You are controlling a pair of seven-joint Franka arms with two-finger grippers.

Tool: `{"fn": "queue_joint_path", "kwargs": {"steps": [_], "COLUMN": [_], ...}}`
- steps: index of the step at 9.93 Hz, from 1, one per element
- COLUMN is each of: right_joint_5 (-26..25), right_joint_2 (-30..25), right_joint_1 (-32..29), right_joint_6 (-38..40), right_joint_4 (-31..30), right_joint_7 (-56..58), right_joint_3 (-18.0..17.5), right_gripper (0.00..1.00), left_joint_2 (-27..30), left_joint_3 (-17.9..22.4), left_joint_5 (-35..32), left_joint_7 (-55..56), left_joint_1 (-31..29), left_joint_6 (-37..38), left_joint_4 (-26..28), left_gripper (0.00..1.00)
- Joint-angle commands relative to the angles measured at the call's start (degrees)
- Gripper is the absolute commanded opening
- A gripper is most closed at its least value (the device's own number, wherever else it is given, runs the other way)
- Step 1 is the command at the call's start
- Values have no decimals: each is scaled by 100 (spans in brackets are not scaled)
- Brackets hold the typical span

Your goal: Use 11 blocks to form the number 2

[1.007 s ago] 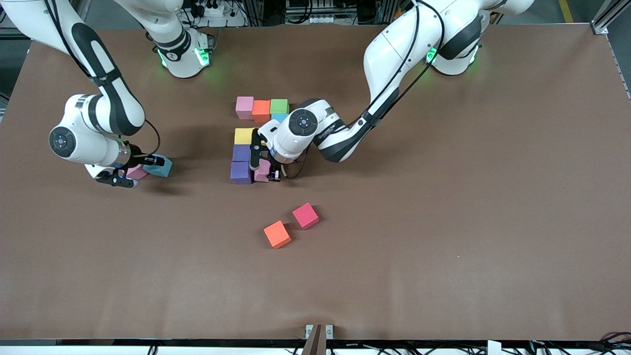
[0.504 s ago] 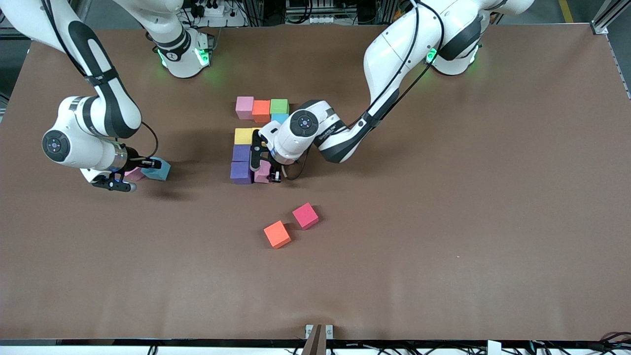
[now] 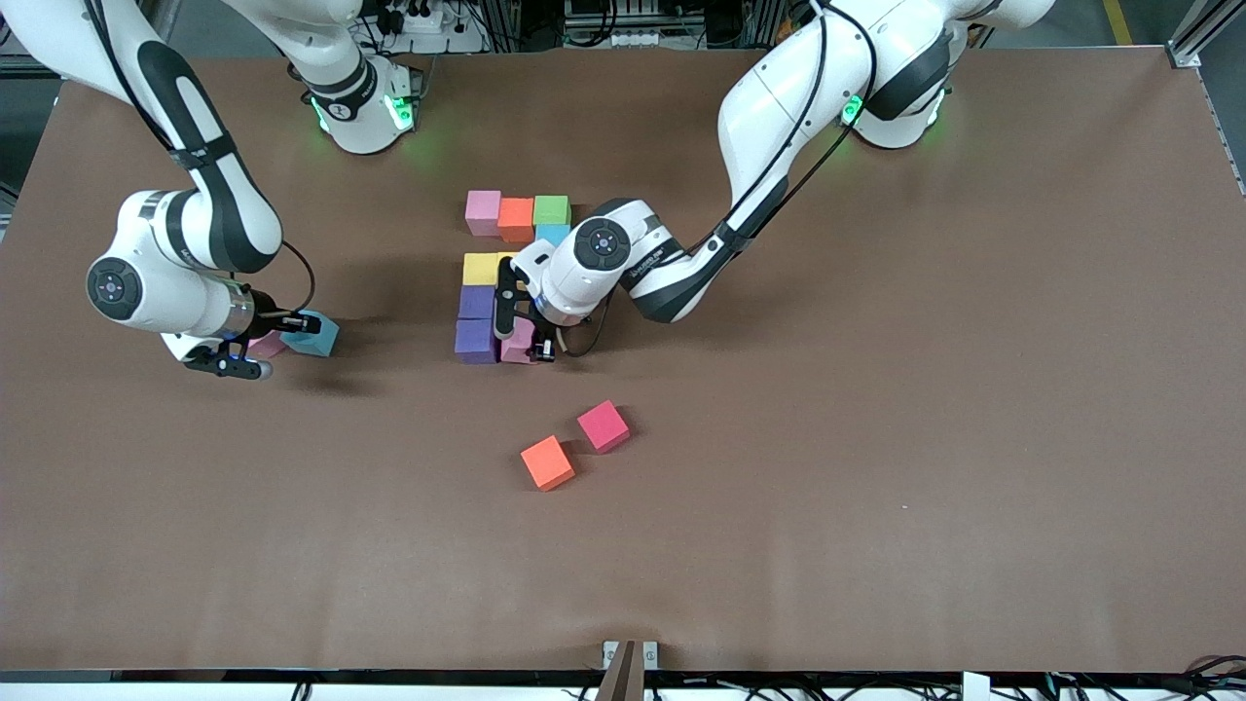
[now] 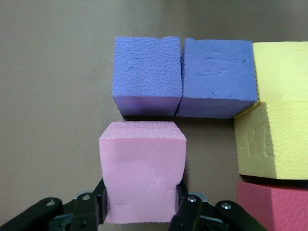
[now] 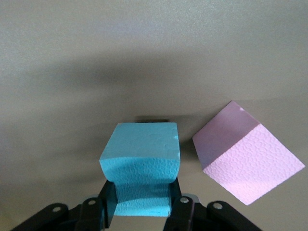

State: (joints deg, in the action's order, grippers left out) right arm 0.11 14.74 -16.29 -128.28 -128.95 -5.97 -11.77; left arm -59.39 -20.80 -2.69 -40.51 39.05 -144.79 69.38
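The number 2 is partly laid at mid-table: a pink block point(image 3: 483, 211), orange point(image 3: 516, 218) and green point(image 3: 551, 209) in a row, a light blue one point(image 3: 553, 233) below the green, a yellow point(image 3: 480, 269), then two purple point(image 3: 475, 303) point(image 3: 475, 341). My left gripper point(image 3: 523, 343) point(image 4: 142, 198) is shut on a pink block point(image 4: 142, 159), low beside the nearer purple block point(image 4: 147, 79). A second yellow point(image 4: 274, 139) and a crimson block point(image 4: 274, 207) show beside it. My right gripper point(image 3: 307, 329) point(image 5: 142, 202) is shut on a light blue block point(image 5: 139, 144) near the right arm's end.
A pink cube point(image 3: 265, 343) point(image 5: 248, 159) lies on the table right beside the right gripper's blue block. A loose orange cube point(image 3: 546, 462) and a hot-pink cube point(image 3: 603, 426) lie nearer the front camera than the figure. The left forearm covers the figure's middle.
The right gripper has shut on the light blue block and its arm has shifted slightly toward its end of the table. The left arm has barely moved.
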Motion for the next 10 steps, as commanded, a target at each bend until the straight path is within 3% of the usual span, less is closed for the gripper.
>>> {"fn": "queue_joint_path", "kwargs": {"steps": [1, 6, 7, 8, 10], "right_joint_5": [103, 103, 103, 103, 103], "right_joint_2": [-59, -59, -59, -59, -59], "right_joint_1": [82, 82, 82, 90, 91], "right_joint_6": [92, 92, 92, 92, 92], "right_joint_4": [19, 19, 19, 19, 19], "right_joint_7": [-35, -35, -35, -35, -35], "right_joint_3": [70, 70, 70, 70, 70], "right_gripper": [0, 0, 0, 0, 0], "left_joint_2": [-90, -108, -108, -108, -116], "left_joint_3": [6, 6, 6, -3, -3], "left_joint_5": [-39, -39, -39, -39, -39], "left_joint_7": [-1, 17, 17, -9, 60], "left_joint_1": [15, 15, 15, 15, 15], "left_joint_6": [-111, -190, -190, -207, -295], "left_joint_4": [-101, -101, -101, -101, -83], "left_gripper": [35, 48, 58, 100, 100]}}
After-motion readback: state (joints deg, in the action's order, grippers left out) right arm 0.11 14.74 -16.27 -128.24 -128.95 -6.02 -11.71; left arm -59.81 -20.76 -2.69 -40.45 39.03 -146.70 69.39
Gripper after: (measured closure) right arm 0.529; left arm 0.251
